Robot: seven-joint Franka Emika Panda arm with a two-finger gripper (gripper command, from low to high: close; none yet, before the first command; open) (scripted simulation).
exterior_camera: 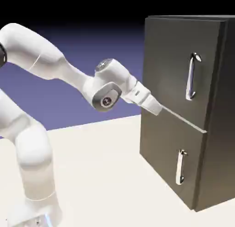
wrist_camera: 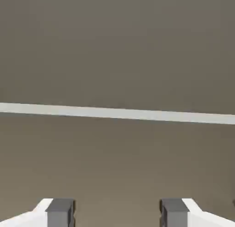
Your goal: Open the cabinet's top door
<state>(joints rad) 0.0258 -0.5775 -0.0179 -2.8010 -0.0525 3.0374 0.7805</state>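
Gripper (exterior_camera: 156, 108) right up at the cabinet (exterior_camera: 160, 143) front, nosing in at the pale seam (exterior_camera: 183, 119) between the two doors. Fingers spread wide apart, nothing between them. In the hand view, gripper (wrist_camera: 117, 212) low at the bottom edge, grey fingertips (wrist_camera: 60, 211) well separated, and beyond them only flat dark panel crossed by that pale seam (wrist_camera: 117, 113), running nearly level just ahead of the tips.

Top door (exterior_camera: 176, 67) above and ahead of the gripper, flush and closed against the cabinet body. Its long silver handle (exterior_camera: 192, 76) standing vertical, up and off to the far side of the tool, well apart from the fingers, untouched. Bottom door (exterior_camera: 165, 161) below the tool, also shut, with the shorter handle (exterior_camera: 181, 167) down and away from the tips. White arm (exterior_camera: 69, 74) stretched in behind the gripper, wrist angled downward toward the seam. Pale table (exterior_camera: 101, 171) underneath, cabinet standing on it.
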